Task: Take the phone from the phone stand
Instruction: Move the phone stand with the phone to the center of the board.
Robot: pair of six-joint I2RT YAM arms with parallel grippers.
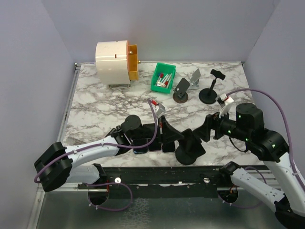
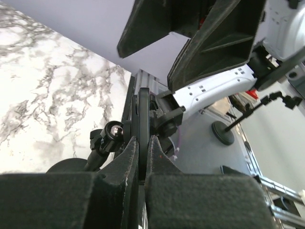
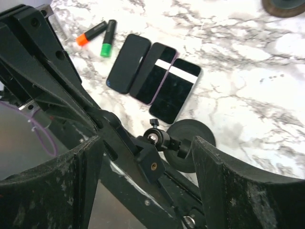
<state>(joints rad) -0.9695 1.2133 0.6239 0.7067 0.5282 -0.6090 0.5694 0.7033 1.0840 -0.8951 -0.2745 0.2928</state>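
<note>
– Black thin slab phone: where?
– Upright, edge-on at the clamp of the black round-based phone stand, above its base. Left gripper clamped on it.
– Right gripper?
– Wide apart, holding nothing, just right of the base. Three dark phones lie flat left of it.

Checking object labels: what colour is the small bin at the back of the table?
The bin is green; it shows best in the top view.

The worktop is smooth, with a white, grey-veined marble look. The three phones show glossy black glass, the phone stand matt black plastic. The jaws of the right gripper are matt black plastic, scuffed and dusty.
</note>
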